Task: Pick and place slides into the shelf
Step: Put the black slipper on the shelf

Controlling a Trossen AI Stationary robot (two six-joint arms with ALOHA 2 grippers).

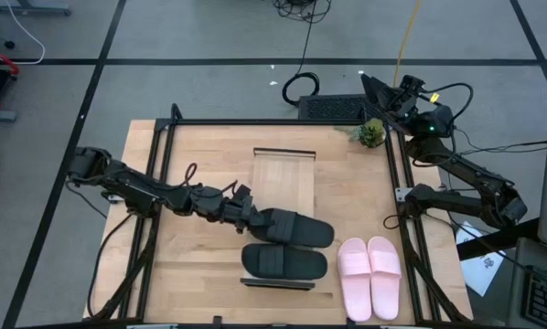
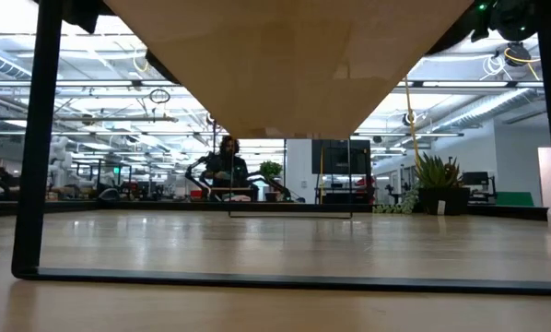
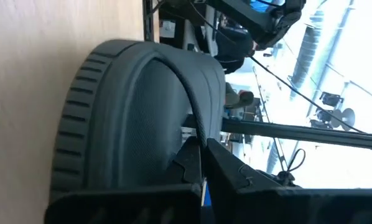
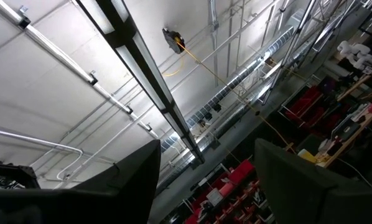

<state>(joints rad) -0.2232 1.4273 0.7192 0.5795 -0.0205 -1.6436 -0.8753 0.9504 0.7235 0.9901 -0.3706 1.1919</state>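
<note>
Gripping 1 black slide [image 1: 299, 228] by its strap, left pincer [image 1: 260, 219] clamped tight mid-tabletop. Other black one [image 1: 284, 263] on the shelf [image 1: 278, 283] at the front edge, pink pair [image 1: 370, 276] beside. Right pincer [image 4: 208, 180] parked, fingers apart.

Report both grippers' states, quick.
Left gripper: shut on a black slide.
Right gripper: open, holding nothing, parked past the table's back edge, near the right corner.

Hidden in the low view: both black slides, behind the shelf [image 2: 285, 65] filling the top; cut off at the left wrist view's edge: the near end of the black slide [image 3: 136, 118]; too small to make out: the distant person [image 2: 228, 166].
</note>
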